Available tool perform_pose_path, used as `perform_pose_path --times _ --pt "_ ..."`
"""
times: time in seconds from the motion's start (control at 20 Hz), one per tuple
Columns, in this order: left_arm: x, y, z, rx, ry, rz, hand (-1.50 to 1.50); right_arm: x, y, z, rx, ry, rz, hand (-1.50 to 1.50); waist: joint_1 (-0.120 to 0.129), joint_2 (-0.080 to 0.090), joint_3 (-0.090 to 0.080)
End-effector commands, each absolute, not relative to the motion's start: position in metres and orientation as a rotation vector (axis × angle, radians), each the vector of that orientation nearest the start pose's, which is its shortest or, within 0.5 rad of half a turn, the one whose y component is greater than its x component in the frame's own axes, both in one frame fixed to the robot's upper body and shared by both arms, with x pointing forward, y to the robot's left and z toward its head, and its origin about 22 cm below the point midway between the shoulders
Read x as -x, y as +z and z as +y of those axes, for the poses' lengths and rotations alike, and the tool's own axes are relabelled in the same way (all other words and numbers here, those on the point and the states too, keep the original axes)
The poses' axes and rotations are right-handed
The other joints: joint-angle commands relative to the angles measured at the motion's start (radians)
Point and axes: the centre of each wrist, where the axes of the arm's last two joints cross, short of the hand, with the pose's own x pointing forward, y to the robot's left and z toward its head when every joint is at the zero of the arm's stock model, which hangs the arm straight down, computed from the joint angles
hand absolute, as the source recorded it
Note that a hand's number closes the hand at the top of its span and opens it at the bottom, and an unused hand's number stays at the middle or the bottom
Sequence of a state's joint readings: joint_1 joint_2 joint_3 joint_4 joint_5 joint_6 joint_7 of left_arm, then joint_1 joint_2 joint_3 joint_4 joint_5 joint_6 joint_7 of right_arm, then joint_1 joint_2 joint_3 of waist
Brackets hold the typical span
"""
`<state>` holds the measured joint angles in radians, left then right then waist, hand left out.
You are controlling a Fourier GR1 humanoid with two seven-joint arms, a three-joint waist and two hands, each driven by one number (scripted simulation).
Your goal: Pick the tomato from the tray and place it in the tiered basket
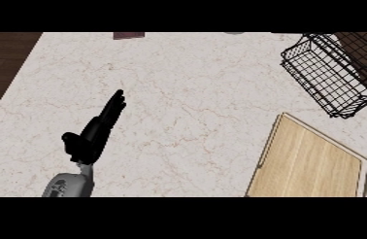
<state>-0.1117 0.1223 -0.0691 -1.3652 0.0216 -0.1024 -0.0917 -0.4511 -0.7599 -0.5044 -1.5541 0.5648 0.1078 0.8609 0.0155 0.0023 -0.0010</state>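
Marble counter (179, 87) — we note left hand (97, 131) resting lower left, fingers straight, holding nothing; wooden tray (308, 165) lower right — black wire basket (326, 73) upper right.

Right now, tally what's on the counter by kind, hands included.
Wire basket: 1
Wooden tray: 1
Left hand: 1, fingers straight
Objects at the counter's far edge: 3, mostly cut off, can't identify
Tomato: 0 in view
Right hand: 0 in view
Total: 6
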Motion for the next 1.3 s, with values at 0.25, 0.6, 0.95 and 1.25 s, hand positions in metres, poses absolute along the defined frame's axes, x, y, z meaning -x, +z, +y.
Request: perform_pose_path --times 0.25,0.6,0.95,1.25 --pt "-0.277 -0.014 0.224 0.112 -0.253 -1.538 0.0 -0.349 0.308 -0.438 1.26 -0.109 -1.026 1.5 0.017 0.006 0.001" --pt "-0.263 -0.027 0.226 0.124 -0.266 -1.532 0.0 -0.397 0.251 -0.431 1.209 -0.072 -1.002 1.5 0.038 0.015 0.002" --pt "-0.287 -0.006 0.208 0.135 -0.264 -1.552 0.0 -0.423 0.245 -0.416 1.167 -0.075 -1.036 1.5 0.037 0.017 0.003" --pt "-0.278 -0.02 0.225 0.104 -0.273 -1.546 0.0 -0.429 0.222 -0.413 1.042 -0.154 -1.09 1.5 0.038 0.018 0.003"
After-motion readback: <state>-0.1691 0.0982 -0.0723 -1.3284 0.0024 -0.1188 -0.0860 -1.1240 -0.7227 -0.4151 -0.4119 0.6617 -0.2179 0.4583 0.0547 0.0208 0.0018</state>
